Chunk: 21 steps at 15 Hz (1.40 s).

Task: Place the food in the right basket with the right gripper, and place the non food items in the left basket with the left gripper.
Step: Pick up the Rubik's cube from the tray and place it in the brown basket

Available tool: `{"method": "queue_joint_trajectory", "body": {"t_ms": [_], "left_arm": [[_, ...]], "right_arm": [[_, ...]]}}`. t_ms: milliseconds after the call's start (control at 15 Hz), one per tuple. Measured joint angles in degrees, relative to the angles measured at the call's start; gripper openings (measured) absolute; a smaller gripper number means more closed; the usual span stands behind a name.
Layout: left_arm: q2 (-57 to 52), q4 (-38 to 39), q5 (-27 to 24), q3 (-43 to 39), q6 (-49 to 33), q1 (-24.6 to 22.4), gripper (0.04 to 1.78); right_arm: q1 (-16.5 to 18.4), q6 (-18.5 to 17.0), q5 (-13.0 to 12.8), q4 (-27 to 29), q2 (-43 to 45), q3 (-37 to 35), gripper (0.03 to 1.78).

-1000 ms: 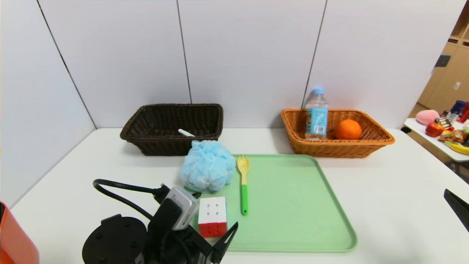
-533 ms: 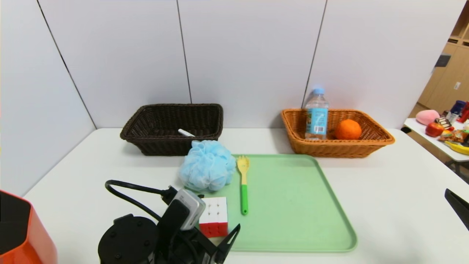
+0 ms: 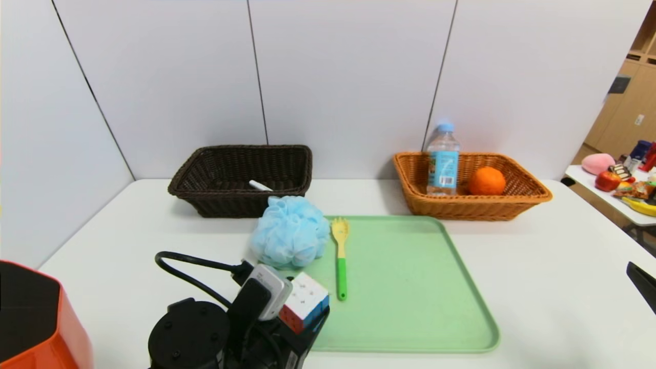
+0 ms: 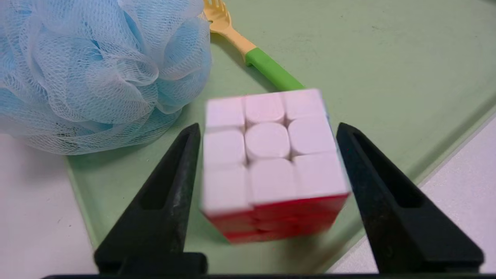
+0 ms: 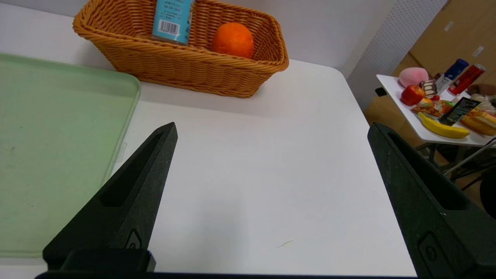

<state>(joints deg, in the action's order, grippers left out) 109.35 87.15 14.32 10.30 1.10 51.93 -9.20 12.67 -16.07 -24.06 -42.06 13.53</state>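
My left gripper is closing on a Rubik's cube, white face up and red face toward me, tilted over the near left corner of the green tray. A blue bath pouf and a yellow-green spork lie just beyond it. The dark left basket holds a white stick-like item. The orange right basket holds a water bottle and an orange. My right gripper is open and empty at the table's right edge.
An orange part of my left arm shows at the near left corner. A side table with fruit and snacks is off to the right. White wall panels close off the back and left of the table.
My left gripper has moved down slightly and begun closing on the cube. The cube has turned and tilted, now showing a blue side. The orange part of my left arm has moved further into view.
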Motion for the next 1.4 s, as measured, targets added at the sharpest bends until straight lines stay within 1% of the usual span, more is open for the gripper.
{"method": "queue_joint_trajectory", "body": {"t_ms": [67, 133, 467, 667, 800, 867, 1000, 1067, 1133, 1200, 1267, 1333, 1400], "left_arm": [[0.0, 0.0, 0.0, -0.1, 0.0, 0.0, 1.0], [0.0, 0.1, 0.0, -0.2, 0.0, 0.0, 0.97], [-0.8, -0.1, 0.7, 0.0, 0.2, 0.0, 0.97], [-4.7, -0.1, 0.7, 2.2, 2.9, -0.2, 0.96], [-8.1, 0.0, 0.5, 5.0, 6.9, -2.7, 0.95], [-9.8, -0.7, 0.4, 6.9, 8.6, -4.6, 0.9], [-13.2, -6.5, 0.2, 11.4, 10.1, -7.9, 0.71], [-15.0, -11.5, -0.1, 14.8, 10.4, -10.2, 0.36], [-16.5, -16.7, -0.9, 18.4, 10.5, -12.8, 0.09], [-18.0, -22.2, -2.4, 22.0, 10.6, -15.6, 0.04], [-19.4, -28.2, -4.9, 25.4, 10.6, -18.2, 0.04], [-20.7, -32.9, -7.3, 27.6, 10.6, -20.0, 0.04], [-21.7, -36.1, -8.3, 28.5, 10.6, -20.8, 0.04]], "right_arm": [[0.0, 0.0, 0.0, 0.0, 0.0, 0.0, 1.69], [0.0, 0.0, 0.0, 0.0, 0.0, 0.0, 1.69], [0.0, 0.0, 0.0, 0.0, 0.3, -0.2, 1.69], [0.0, 0.1, 0.0, 0.0, 0.4, -0.3, 1.7], [0.0, 0.1, 0.0, 0.1, 0.4, -0.3, 1.7], [0.0, 0.1, 0.0, 0.0, 0.4, -0.4, 1.7], [0.0, 0.1, 0.0, 0.1, 0.4, -0.9, 1.7], [0.0, 0.1, 0.0, 0.1, 0.4, -1.0, 1.7], [0.0, 0.1, 0.0, 0.1, 0.5, -1.2, 1.7], [0.0, 0.1, 0.0, 0.1, 0.5, -1.3, 1.7], [0.0, 0.1, 0.0, 0.0, 0.5, -1.4, 1.7], [0.0, 0.2, 0.0, 0.1, 0.6, -1.5, 1.7], [0.0, 0.2, 0.0, 0.1, 0.7, -1.5, 1.7]]}}
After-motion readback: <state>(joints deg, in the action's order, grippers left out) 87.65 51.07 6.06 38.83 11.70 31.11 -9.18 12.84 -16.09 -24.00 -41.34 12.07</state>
